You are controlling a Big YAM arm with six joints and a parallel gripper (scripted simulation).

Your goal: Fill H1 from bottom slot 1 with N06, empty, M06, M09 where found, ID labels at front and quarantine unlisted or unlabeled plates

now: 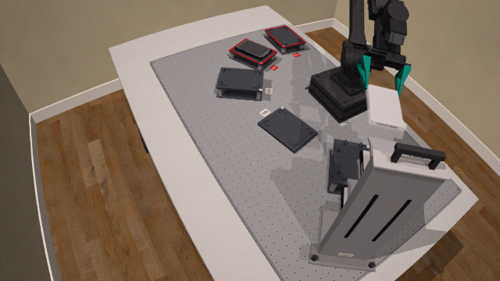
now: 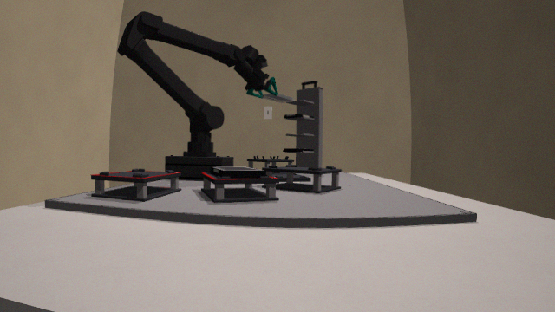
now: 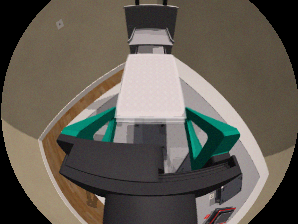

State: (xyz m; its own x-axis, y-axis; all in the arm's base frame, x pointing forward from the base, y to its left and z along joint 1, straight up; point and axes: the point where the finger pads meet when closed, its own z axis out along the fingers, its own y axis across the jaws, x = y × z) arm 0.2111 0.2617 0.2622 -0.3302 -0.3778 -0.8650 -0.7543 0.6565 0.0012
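Observation:
The plate hotel H1 (image 1: 387, 203) stands at the near right of the deck; it also shows in the exterior view (image 2: 310, 126). A white plate (image 1: 384, 107) is in front of its top slot, towards the arm, all of it clear of the shelf. My gripper (image 1: 384, 72) straddles the plate's outer short end, one green finger on each long side, and is shut on it. In the wrist view the plate (image 3: 149, 86) runs from my fingers towards the hotel. Dark plates sit in lower slots (image 2: 298, 116). I can read no ID label.
A dark plate (image 1: 253, 50) lies on one red-edged quarantine nest; the other red-edged nest (image 1: 285, 36) is bare. A black raised nest (image 1: 239, 80) and a flat black nest (image 1: 287, 129) stand mid-deck. A low nest (image 1: 344, 161) is beside the hotel. The arm's base (image 1: 337, 91) is close by.

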